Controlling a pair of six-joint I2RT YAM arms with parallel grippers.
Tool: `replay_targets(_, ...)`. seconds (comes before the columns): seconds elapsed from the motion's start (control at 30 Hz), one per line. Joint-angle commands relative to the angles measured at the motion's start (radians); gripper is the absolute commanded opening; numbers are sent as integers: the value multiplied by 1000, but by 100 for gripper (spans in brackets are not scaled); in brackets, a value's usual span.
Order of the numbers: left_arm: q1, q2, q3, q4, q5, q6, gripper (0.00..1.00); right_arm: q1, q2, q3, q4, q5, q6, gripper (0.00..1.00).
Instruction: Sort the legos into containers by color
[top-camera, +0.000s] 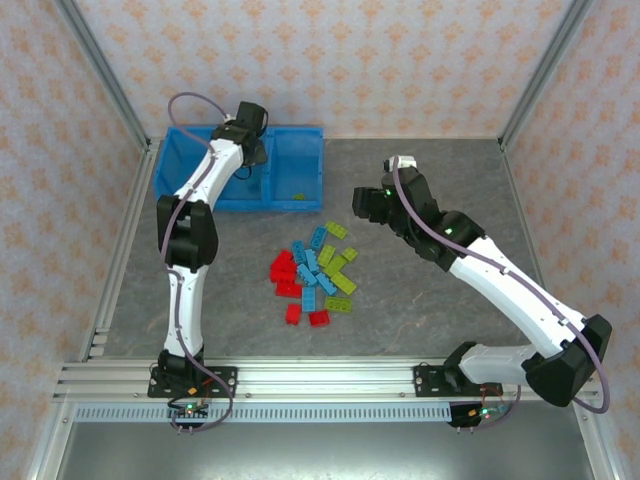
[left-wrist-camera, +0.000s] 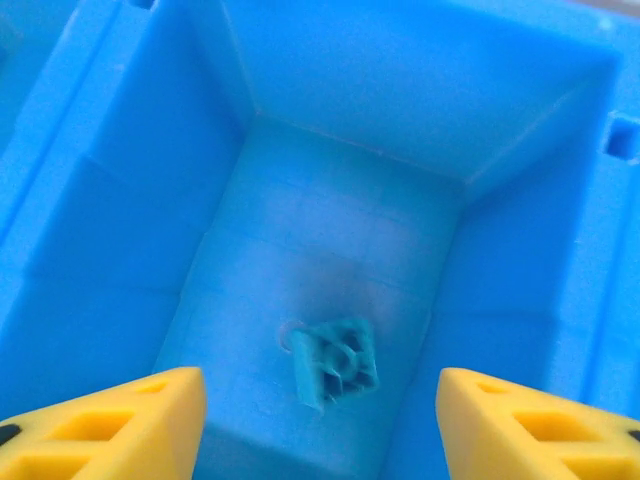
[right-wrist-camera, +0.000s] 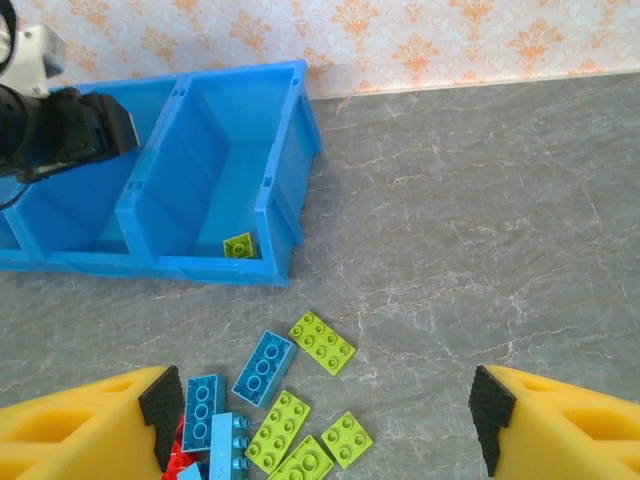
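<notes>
Grey marbled tabletop (top-camera: 400, 320), patterned wallpaper (top-camera: 350, 60) behind, and everything below is placed against the blue bin (top-camera: 240, 207) at the far left. Its left compartment (top-camera: 178, 160) is partly under my left arm, so I can't tell the contents. My left gripper (top-camera: 250, 140) hangs over the middle compartment (left-wrist-camera: 300, 240), pointing down. Its fingers (left-wrist-camera: 120, 420) are spread with nothing between them. One light blue brick (left-wrist-camera: 335, 365) lies tilted on the floor right below, so I take this slot as the blue one. The bin's right compartment (right-wrist-camera: 240, 170) holds one yellow-green brick (right-wrist-camera: 238, 246) in its near corner, so that's the green slot. That probably leaves the left end for red. The pile (top-camera: 315, 275) sits on the table in front of the bin's right end, well apart from it, with red on its left side, light blue mid and green on the right side. Most of the sorting is not yet done. My right gripper (right-wrist-camera: 320, 420) hovers right of the bin, beyond the pile's green edge. Its jaws are wide and empty, well placed for a green pick.
</notes>
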Motion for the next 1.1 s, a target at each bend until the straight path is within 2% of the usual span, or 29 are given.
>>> replay_targets(0.0,1,-163,-62,2,31,5,66,-4,7,-4,-35,33,28,78)
replay_targets(0.1,-2,-305,-189,37,82,-29,66,-4,38,-1,-45,32,48,78)
replay_targets(0.17,-14,-452,-318,101,129,-36,66,-6,80,9,-62,23,78,78)
replay_targets(0.3,-76,-695,-526,197,150,25,68,-7,176,31,-88,-19,134,78)
replay_targets(0.5,-212,-972,-746,262,183,283,73,-36,356,43,-100,-133,211,78)
replay_targets(0.63,-232,-1110,-917,319,341,483,89,-73,486,45,-124,-253,264,78)
replay_targets(0.73,-278,-1180,-1013,379,354,571,100,-76,571,73,-162,-285,303,78)
replay_targets(0.83,-310,-1191,-1009,332,363,636,100,-76,627,83,-168,-333,353,77)
replay_targets(0.97,-334,-1169,-951,245,273,677,100,-76,666,71,-142,-373,412,73)
replay_targets(1.07,-333,-1165,-948,240,225,699,100,-76,700,89,-158,-368,428,70)
